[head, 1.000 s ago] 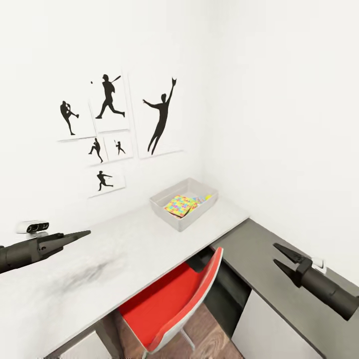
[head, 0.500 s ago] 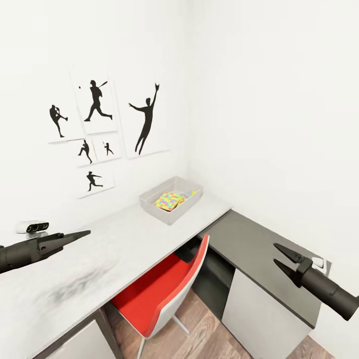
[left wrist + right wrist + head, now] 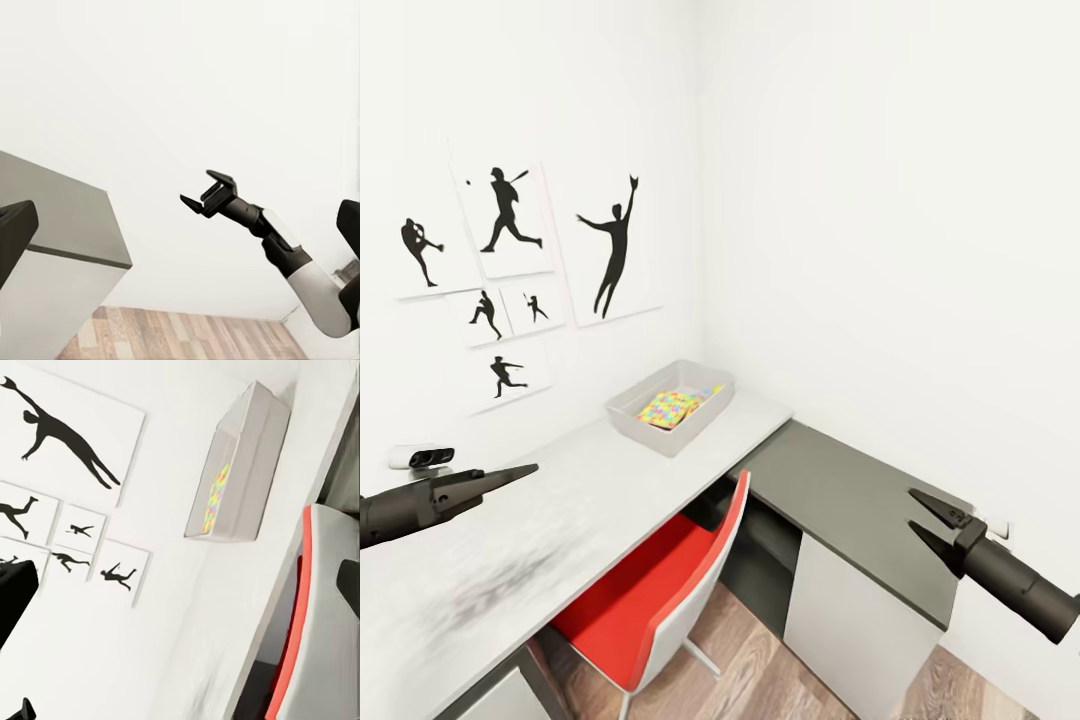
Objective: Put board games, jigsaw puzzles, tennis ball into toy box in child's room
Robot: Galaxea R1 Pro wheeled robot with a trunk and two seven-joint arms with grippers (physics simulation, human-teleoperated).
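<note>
My left gripper (image 3: 532,467) hangs over the near left of the table (image 3: 560,500), its fingers spread wide apart with nothing between them. Just behind it, on the arm, sits a small white camera unit (image 3: 422,456). On the left wall hang six white panels with black silhouettes of ball players (image 3: 510,260); in the right wrist view the same panels (image 3: 67,472) appear beside the toy box (image 3: 238,465).

The table runs in an L: a pale grey section along the left wall and a dark grey section (image 3: 850,500) along the right wall, meeting near the far corner. The toy box (image 3: 671,405), a shallow grey open bin, rests on the pale section at its far end, close to the corner. Inside it I see a jigsaw puzzle (image 3: 670,407) of bright interlocking pieces lying flat; its colours also show through the box's open top in the right wrist view (image 3: 217,499). Whether other toys lie under or beside it I cannot tell.

A chair (image 3: 650,610) with a red seat and a grey shell stands on the wood-plank floor (image 3: 760,680), pushed up to the near edge of the pale section, between the two arms.

My right gripper (image 3: 920,518) hovers over the near right of the dark section, fingers spread wide and holding nothing. The left wrist view shows it (image 3: 206,191) the same way, open against the white wall, with the table's light side panel (image 3: 60,300) to one side.
</note>
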